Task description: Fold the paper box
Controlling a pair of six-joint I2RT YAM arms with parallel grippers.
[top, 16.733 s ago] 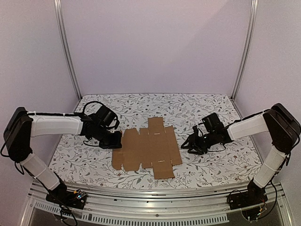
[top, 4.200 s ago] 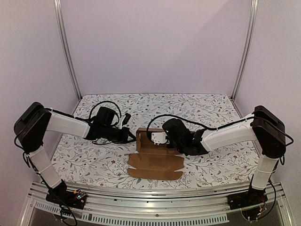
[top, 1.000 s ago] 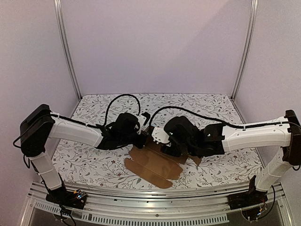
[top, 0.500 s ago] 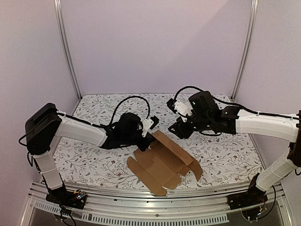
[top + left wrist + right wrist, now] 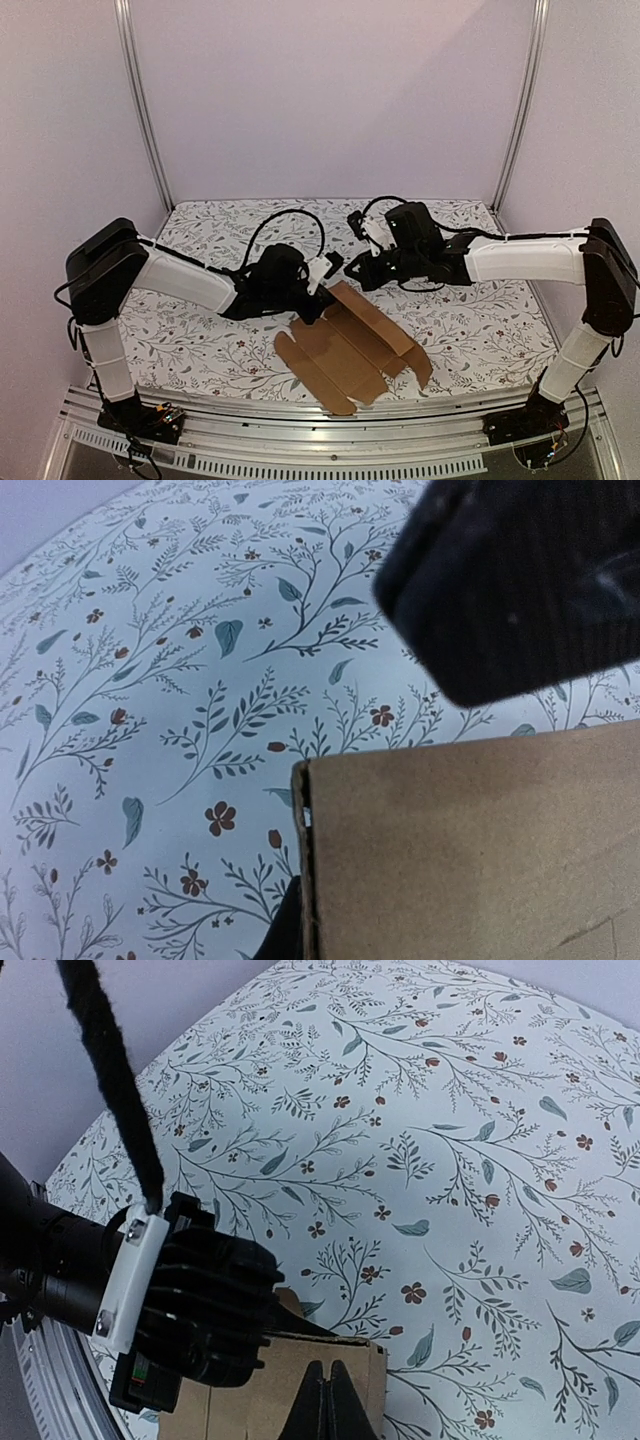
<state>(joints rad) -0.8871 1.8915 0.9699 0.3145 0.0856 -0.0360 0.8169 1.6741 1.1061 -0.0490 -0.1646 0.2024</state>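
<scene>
Folding step: L pincer [image 5: 325,290] nips paper box [image 5: 350,345] at 10 o'clock corner, edge raised.
R pincer [image 5: 325,1405]: closed, apparently empty, at box's 12 o'clock.
Next, prob: R must open, take far flap.

A white tablecloth [image 5: 480,330] printed with grey-green leaves and small red-brown flowers lies flat between plain pale lilac walls [image 5: 330,100], metal posts [image 5: 140,110] rise at its far corners, and a slotted metal rail [image 5: 300,440] runs along its near edge
</scene>
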